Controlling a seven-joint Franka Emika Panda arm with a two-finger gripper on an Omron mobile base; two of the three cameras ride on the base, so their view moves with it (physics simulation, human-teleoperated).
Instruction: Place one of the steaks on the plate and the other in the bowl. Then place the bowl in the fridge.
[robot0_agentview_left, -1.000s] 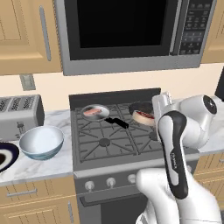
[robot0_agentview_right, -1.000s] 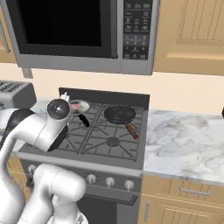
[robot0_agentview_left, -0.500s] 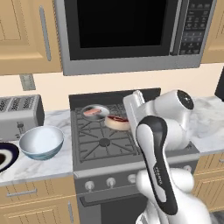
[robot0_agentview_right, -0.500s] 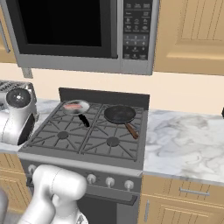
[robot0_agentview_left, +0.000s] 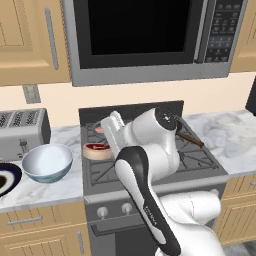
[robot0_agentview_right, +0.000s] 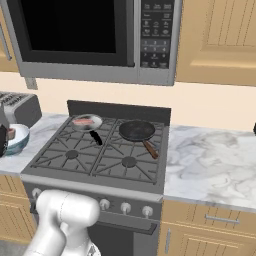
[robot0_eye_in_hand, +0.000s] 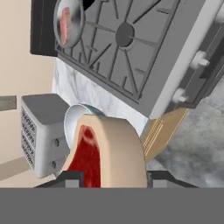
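Beside the stove's left edge, the pincer hangs above the cooktop with its jaws partly apart, clamped on the dark red steak; in the hand view the steak sits right between the finger tips, red face and pale fat rim toward the camera.

Largest to smallest, all relative to the pincer:

- Microwave: overhead and slightly to its right, mounted under the cabinets.
- Stove: directly beneath and stretching away to the right of the pincer.
- Toaster: to its left, against the wall.
- Bowl: below and left of the pincer, on the marble counter, near but apart from the held steak. Seen from the hand, the bowl's rim shows just behind the steak.
- Plate: farther left than the bowl, cut by the picture edge.
- Silver pan: behind the pincer on the rear left burner, holding the pale pink steak.
- Dark pan: well to the right, on the rear right burner.
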